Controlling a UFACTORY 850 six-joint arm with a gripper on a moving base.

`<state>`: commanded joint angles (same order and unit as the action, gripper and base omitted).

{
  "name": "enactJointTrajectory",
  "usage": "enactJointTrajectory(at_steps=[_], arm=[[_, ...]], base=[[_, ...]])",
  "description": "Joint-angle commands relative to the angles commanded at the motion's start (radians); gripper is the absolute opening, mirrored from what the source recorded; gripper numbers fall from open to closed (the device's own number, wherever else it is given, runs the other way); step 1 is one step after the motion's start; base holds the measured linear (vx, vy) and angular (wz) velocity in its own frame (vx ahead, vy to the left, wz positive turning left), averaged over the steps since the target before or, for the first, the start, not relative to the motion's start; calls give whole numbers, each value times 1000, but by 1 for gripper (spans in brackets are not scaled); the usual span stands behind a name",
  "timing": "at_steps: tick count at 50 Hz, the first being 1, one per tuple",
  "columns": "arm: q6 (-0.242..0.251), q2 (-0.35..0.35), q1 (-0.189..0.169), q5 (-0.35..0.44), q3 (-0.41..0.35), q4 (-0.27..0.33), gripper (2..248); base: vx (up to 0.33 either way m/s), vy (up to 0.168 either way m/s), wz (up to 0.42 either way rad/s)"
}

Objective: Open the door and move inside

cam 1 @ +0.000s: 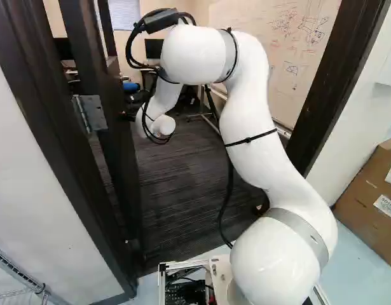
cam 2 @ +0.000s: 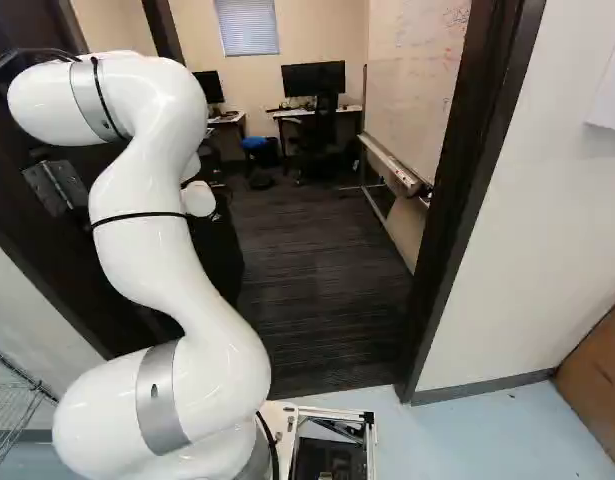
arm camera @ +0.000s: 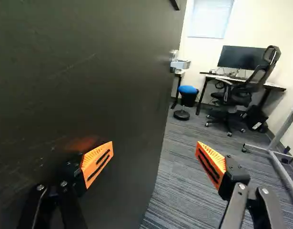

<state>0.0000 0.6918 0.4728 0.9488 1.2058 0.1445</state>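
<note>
I find my arm (cam 1: 252, 121), smooth, glossy white and rounded at the joints, reaching past the metal hinge (cam 1: 91, 113) into the doorway. The brown cardboard box (cam 1: 373, 197) stands outside, beside the wall. My gripper (arm camera: 155, 147) stands wide with nothing between its 2 fingers; the ridged, wedge-shaped orange pads (arm camera: 97, 163) are well apart. The door (arm camera: 89, 71) is ajar into the room, a flat, dark, lightly scuffed slab standing upright. Its face runs forward beside the gripper, close to 1 finger; whether they touch I cannot determine. The other finger faces the passage.

The governing relation: the free edge, with its metallic handle (arm camera: 180, 65), lies ahead of the gripper, while the opening lies beside it, between that edge and the dark door frame (cam 2: 467, 200). I judge the latch already cleared and the next move to be a sideways press toward the hinge side, then a base advance. The risk I note is the arm or base catching the frame, or the door swinging back.

Beyond, I record ribbed grey carpet (cam 2: 307, 270), a blue-topped stool (arm camera: 188, 89), a mesh-backed chair (arm camera: 237, 95) and a flat black monitor (arm camera: 241, 57)
</note>
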Motion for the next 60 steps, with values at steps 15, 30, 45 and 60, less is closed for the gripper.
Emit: enactJointTrajectory(at_steps=[15,30,45,60], arm=[[0,17,15,0,23,0,247],[0,29,25,0,41,0,247],[0,30,26,0,42,0,247],[0,30,26,0,42,0,247]], base=[[0,0,0],[0,0,0],[0,0,0],[0,0,0]])
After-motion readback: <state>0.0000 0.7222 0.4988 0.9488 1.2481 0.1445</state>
